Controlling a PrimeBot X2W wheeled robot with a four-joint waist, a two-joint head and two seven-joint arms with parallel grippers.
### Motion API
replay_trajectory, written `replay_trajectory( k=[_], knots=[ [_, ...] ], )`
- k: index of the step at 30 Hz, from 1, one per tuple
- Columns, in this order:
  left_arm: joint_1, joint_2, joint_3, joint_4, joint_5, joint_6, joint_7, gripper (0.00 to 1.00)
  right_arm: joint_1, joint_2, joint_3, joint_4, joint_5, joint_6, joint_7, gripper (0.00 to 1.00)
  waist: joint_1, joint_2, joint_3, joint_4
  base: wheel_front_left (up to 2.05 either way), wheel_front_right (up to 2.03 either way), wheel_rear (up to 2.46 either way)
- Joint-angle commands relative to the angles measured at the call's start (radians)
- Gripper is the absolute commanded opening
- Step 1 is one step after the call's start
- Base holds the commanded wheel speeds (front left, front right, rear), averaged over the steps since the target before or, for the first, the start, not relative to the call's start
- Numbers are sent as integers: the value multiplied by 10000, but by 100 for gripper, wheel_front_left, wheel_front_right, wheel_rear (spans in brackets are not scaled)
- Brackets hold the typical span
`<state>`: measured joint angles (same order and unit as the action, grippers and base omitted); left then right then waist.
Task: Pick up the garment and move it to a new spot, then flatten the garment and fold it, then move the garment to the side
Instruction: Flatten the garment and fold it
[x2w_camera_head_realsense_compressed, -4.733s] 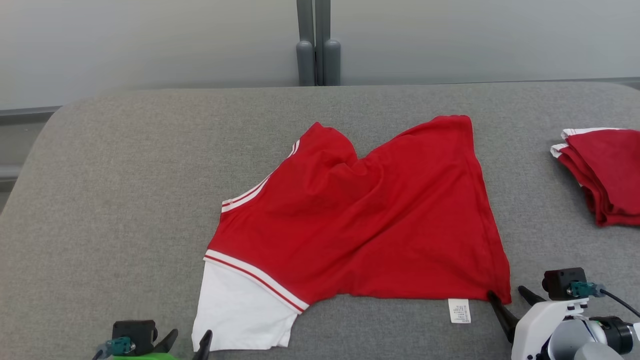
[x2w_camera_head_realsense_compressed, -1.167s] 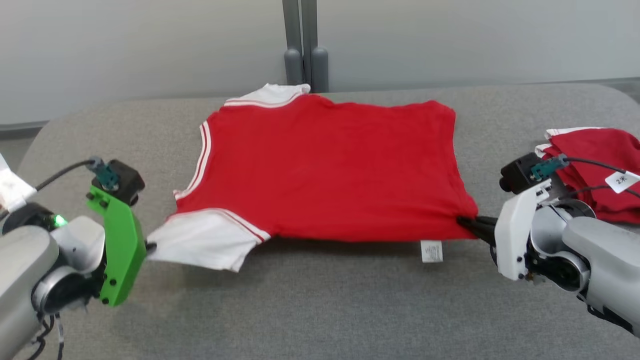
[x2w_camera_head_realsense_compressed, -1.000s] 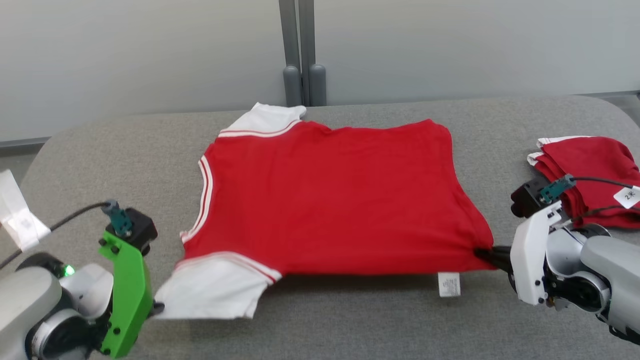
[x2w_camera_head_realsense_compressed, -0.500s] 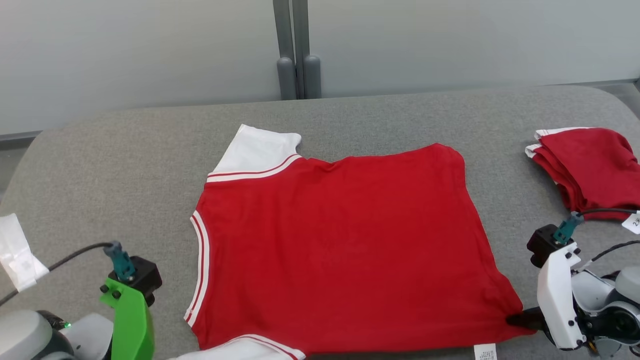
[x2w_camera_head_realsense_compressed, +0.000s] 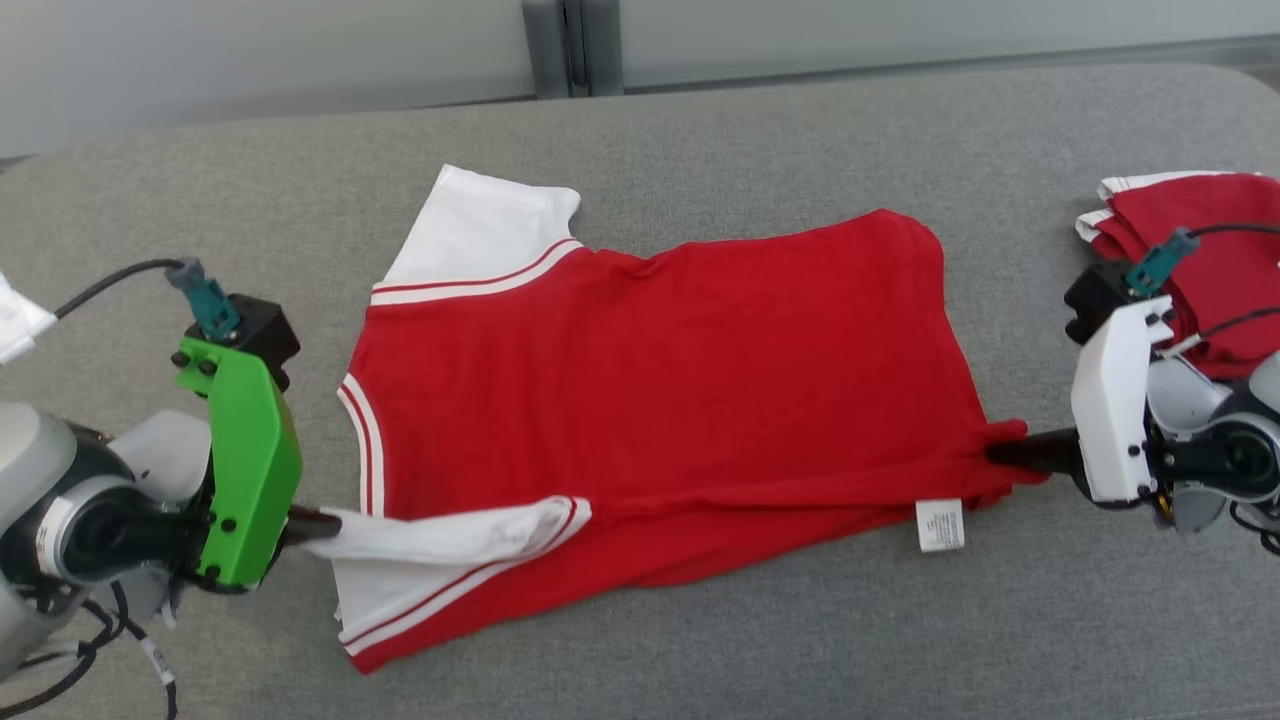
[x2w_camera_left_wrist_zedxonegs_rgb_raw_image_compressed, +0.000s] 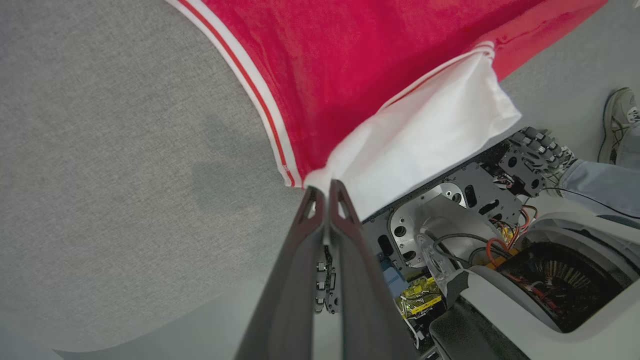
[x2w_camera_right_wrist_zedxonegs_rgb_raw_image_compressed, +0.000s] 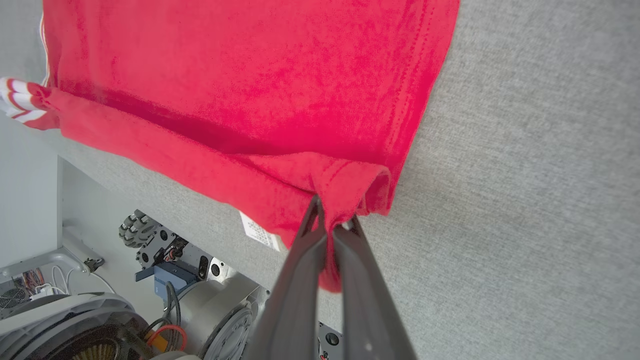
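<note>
Red garment (x2w_camera_head_realsense_compressed: 660, 370), spread mid-table (x2w_camera_head_realsense_compressed: 760, 130), near edge lifted and rolled over. My left gripper (x2w_camera_head_realsense_compressed: 315, 522) is pinched tight on the white sleeve (x2w_camera_head_realsense_compressed: 440, 535), right gripper (x2w_camera_head_realsense_compressed: 995, 455) likewise on the hem corner (x2w_camera_head_realsense_compressed: 1003, 432). Risk, as I judge it: uneven pulling skews the fold, or a thin pinch slips.

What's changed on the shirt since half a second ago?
The left gripper and right gripper have lifted the near edge of the shirt and begun carrying it over the body, starting the fold. Unchanged: both stay shut on the cloth, the far sleeve lies flat, the folded pile sits at the right.
</note>
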<state>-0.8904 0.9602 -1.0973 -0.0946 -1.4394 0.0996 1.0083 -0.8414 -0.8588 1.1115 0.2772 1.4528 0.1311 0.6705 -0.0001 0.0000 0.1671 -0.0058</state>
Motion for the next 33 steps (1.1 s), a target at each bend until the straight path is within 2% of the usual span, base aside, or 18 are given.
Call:
replay_trajectory(
  k=[1, 6, 12, 13, 14, 15, 18, 22, 24, 25, 29, 33],
  knots=[
    [-361, -218, 53, 274, 154, -80, 79, 0, -309, 200, -136, 235, 100, -9, 144, 0, 1, 0, 669, -202, 0, 0, 0],
    [-979, -871, 61, 1295, 525, -327, 150, 0, -930, 761, -329, 903, 28, -9, 487, 0, 1, 0, 1140, -287, 0, 0, 0],
    [-1341, -1605, 191, 2541, 818, -740, -434, 0, -1335, 1251, -432, 1452, -176, -7, 604, 0, 1, 0, 1348, -304, 0, 0, 0],
    [-1355, -1717, 211, 2754, 885, -820, -601, 37, -1364, 1332, -476, 1508, -198, -7, 495, 33, 1, 0, 1342, -301, 0, 0, 0],
    [-1336, -1801, 203, 2920, 917, -877, -693, 84, -1366, 1390, -500, 1552, -227, -9, 429, 49, 1, 0, 1322, -299, 0, 0, 0],
    [-1283, -1889, 184, 3128, 917, -969, -772, 100, -1340, 1445, -542, 1608, -250, -7, 315, 100, 1, 0, 1270, -295, 0, 0, 0],
    [-1157, -2083, 226, 3532, 1061, -1208, -1199, 100, -1117, 1542, -631, 1725, -152, -7, 81, 100, 1, 0, 1069, -265, 0, 0, 0],
    [-996, -2140, 316, 3831, 1558, -1624, -2308, 100, -855, 1452, -872, 1590, -315, -7, -772, 100, 1, 0, 670, -202, 0, 0, 0],
    [-923, -2159, 493, 3890, 1921, -1710, -3224, 100, -620, 1347, -1063, 1373, -433, -7, -1516, 100, 1, 0, 433, -157, 0, 0, 0],
    [-717, -2124, 568, 3858, 2265, -1753, -4104, 100, -337, 1269, -1298, 1078, -561, -7, -2433, 100, 1, 0, 203, -129, 0, 0, 0],
    [-130, -2030, 881, 3662, 2931, -1314, -6077, 100, 441, 1048, -1813, 718, -1097, -7, -4702, 100, 1, 0, -273, -33, 0, 0, 0],
    [763, -2002, 1175, 3209, 3641, -280, -8105, 100, 1406, 1036, -2527, 890, -1879, -7, -7360, 100, 1, 0, -691, 88, 0, 0, 0]
  ],
)
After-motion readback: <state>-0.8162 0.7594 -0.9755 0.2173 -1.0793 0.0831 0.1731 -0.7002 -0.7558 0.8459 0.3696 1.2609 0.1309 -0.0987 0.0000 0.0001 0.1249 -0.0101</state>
